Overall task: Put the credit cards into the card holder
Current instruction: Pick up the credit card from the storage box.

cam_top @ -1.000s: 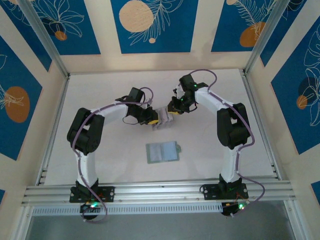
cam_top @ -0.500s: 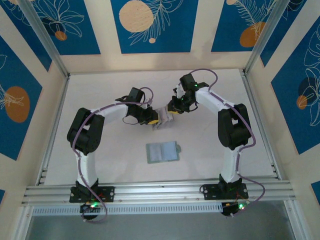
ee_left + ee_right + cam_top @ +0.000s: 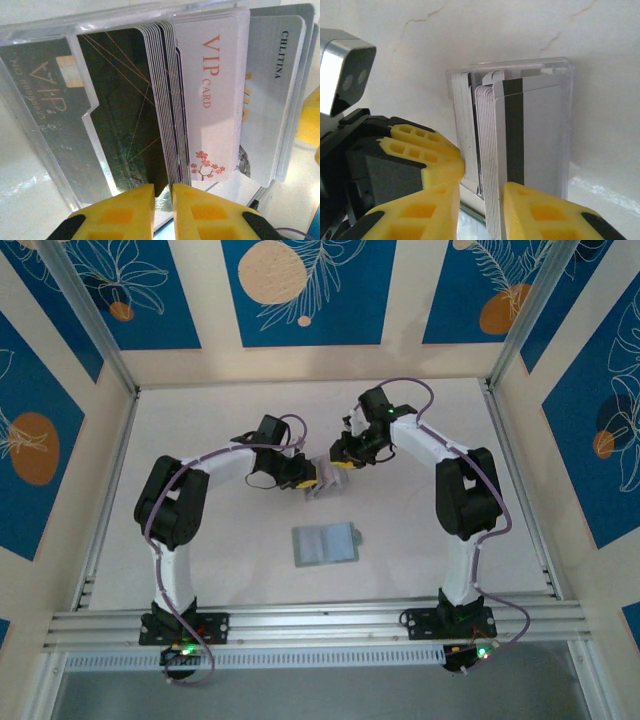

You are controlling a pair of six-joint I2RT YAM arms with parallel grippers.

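Credit cards point(image 3: 210, 100) stand on edge, packed side by side in a clear plastic case point(image 3: 567, 125) at the middle of the table point(image 3: 200, 420), with both grippers meeting at it.

The left gripper point(image 3: 163, 200) is pinched almost shut on the near edge of the case. Its yellow fingers point(image 3: 125, 210) have only a thin gap between them, and from that grip the cards run lengthwise straight away from it. A dark card point(image 3: 120, 110) lies to one side of the grip line, and a white card printed VIP point(image 3: 210, 80) to the other.

The right gripper point(image 3: 482, 192) comes at the case from the opposite side. Its jaws are parted and straddle the ends of several cards, which sit in the gap close against one finger. A sliver of space shows beside the other finger, so it looks placed around them rather than clamped. A grey card with a dark stripe point(image 3: 530, 140) is the outermost one on that side, and its long edge also points away from the fingers.

Farther out, the card holder point(image 3: 325, 543) lies flat and open on the table. It is on the side toward the arm bases, well apart from both grippers and roughly midway between the two arms. Its long side runs left to right, with its snap tab point(image 3: 358, 536) on the right.

The right gripper seems the one to draw a card out along its length while the left steadies the case. The card would then have to travel back toward the bases to reach the holder.
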